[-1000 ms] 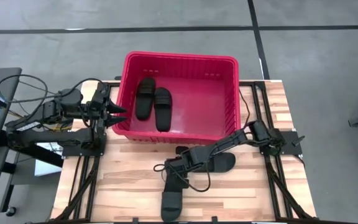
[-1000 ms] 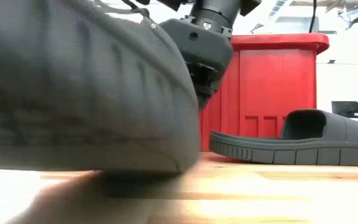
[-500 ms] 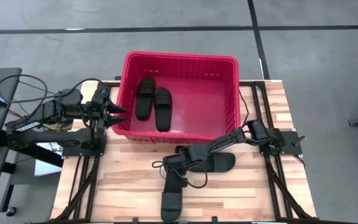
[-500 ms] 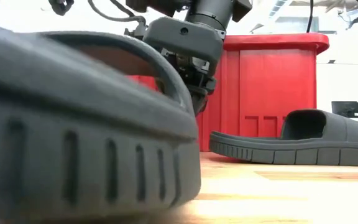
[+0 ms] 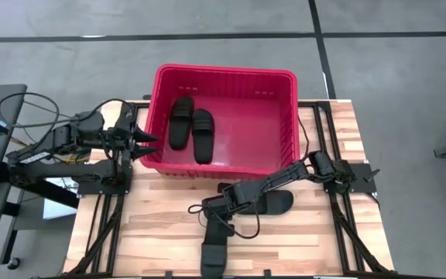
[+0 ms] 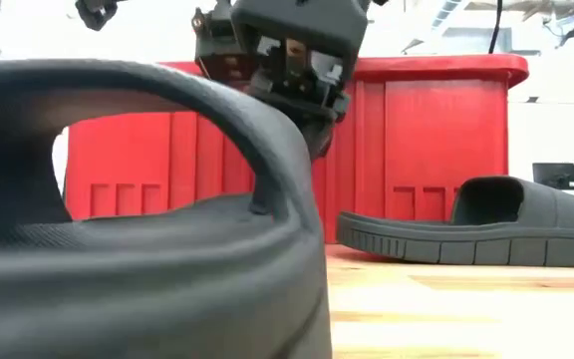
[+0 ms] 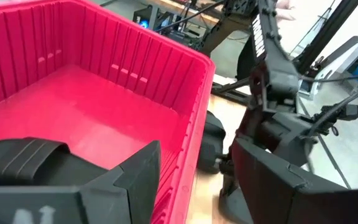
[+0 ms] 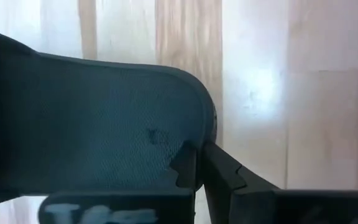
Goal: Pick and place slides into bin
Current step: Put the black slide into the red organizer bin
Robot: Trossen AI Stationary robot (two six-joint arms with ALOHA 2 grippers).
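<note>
Red bin point(image 5: 281, 128) sits at counter point(image 5: 161, 221) rear w/ two slides point(image 5: 190, 128) inside. Two more lie on counter in front: one near bin point(image 5: 279, 203), one at front edge point(image 5: 213, 252) clenched by right claw point(image 5: 215, 227). Left claw point(image 5: 147, 144), fingers spread, hovers at bin's left wall.

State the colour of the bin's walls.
Red. The bin shows this best in the high view, its walls ribbed and red inside and out.
</note>
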